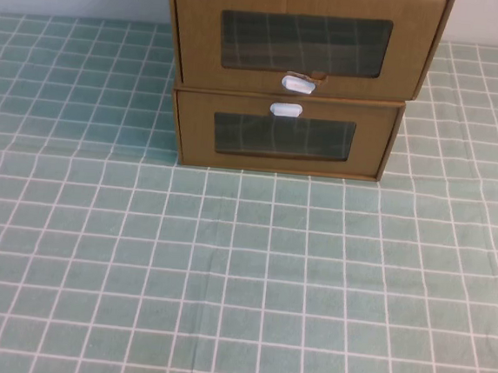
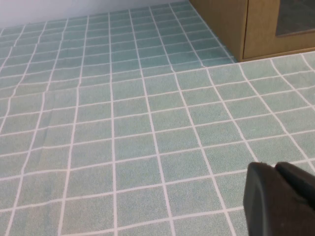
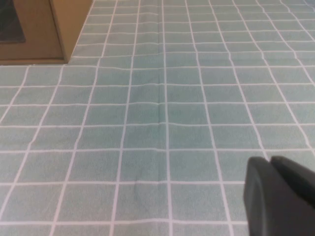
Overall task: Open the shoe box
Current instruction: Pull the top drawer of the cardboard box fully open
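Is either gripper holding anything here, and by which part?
Nothing is held. The left gripper and right gripper both hover over the tablecloth, jaws shut and empty, away from the two stacked shoe boxes.

The tablecloth [image 1: 241, 282] under both claws is matt cloth, softly creased. Ahead of them, the upper shoe box [image 1: 193, 33] and lower shoe box [image 1: 193, 129] are matt brown cardboard. Their windows [image 1: 305, 43] are glossy clear film, and the pull tabs [image 1: 298, 84] are smooth white, probably plastic. The left gripper [image 2: 274, 167] and right gripper [image 3: 270, 160] look like matt black plastic.
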`<state>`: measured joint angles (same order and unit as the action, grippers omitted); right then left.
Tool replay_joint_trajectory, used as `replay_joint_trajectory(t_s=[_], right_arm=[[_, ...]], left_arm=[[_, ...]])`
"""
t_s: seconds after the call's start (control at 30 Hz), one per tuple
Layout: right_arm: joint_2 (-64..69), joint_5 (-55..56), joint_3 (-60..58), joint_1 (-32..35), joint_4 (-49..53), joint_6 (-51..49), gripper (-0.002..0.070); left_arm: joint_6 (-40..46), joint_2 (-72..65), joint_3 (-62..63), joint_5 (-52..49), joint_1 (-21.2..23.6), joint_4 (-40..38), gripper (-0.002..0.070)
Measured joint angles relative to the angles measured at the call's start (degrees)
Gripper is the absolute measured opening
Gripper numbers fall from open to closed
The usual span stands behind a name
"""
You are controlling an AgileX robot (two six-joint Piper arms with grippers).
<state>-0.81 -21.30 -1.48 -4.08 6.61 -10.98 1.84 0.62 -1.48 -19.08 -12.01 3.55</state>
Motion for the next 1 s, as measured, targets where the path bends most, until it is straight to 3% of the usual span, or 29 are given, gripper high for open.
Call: replay_joint_trajectory(t_s=[1.0], right_arm=[[0.0, 3.4, 0.0, 0.0, 0.0, 0.0, -0.0014]], left_arm=[[0.0, 0.0, 0.0, 2.0, 0.0, 0.0, -0.0006]])
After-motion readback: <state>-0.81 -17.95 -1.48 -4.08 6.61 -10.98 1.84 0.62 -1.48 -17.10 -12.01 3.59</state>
